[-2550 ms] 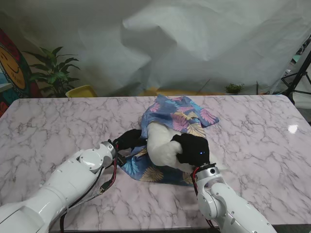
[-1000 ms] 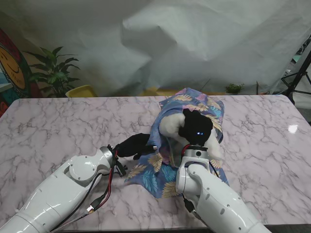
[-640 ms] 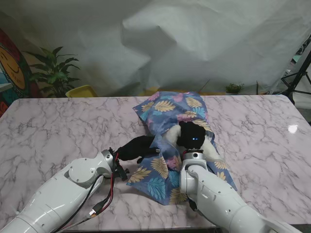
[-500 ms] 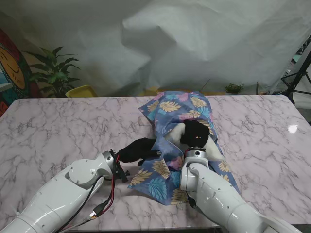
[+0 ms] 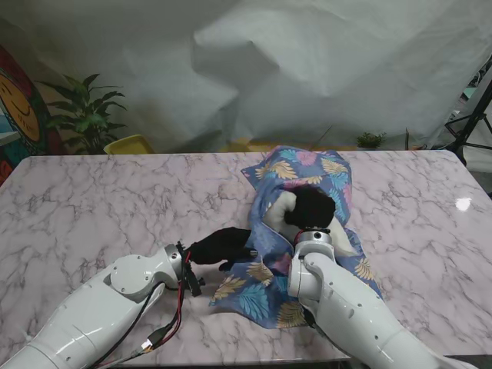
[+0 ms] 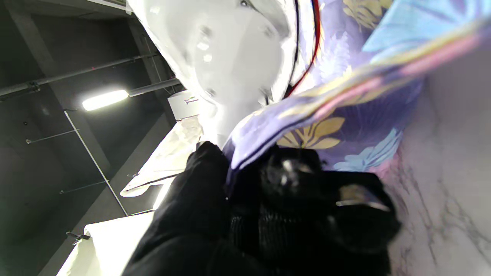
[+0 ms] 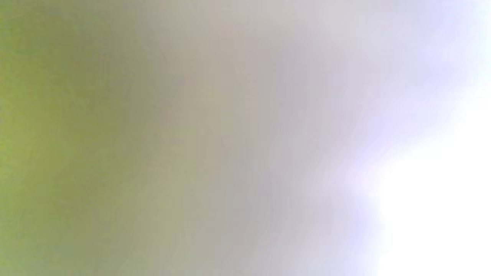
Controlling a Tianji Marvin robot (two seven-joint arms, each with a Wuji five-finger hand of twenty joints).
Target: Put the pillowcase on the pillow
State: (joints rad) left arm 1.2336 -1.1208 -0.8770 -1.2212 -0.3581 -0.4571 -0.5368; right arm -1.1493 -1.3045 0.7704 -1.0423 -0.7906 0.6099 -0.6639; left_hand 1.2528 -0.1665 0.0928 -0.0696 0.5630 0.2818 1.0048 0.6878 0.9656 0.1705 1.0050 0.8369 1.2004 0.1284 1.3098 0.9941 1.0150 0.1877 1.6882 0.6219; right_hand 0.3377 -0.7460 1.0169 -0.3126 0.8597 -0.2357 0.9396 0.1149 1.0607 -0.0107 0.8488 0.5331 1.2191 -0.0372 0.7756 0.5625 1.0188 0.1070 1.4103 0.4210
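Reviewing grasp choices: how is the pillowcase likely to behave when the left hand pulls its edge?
Probably floppy: the pillowcase drapes in folds over the pillow. Likely light, since its edge lifts where the left hand pinches it. It may bunch rather than slide.

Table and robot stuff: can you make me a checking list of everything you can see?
Surface: marble table, bare around the job.
Job's things: floral pillowcase partly over white pillow.
Clutter: nothing seen.
Hands: left hand fingers pinch the pillowcase edge; right hand on the pillow at the opening.
Cables: red and black wires by the left wrist.
Surroundings: white backdrop, plant, yellow chair.
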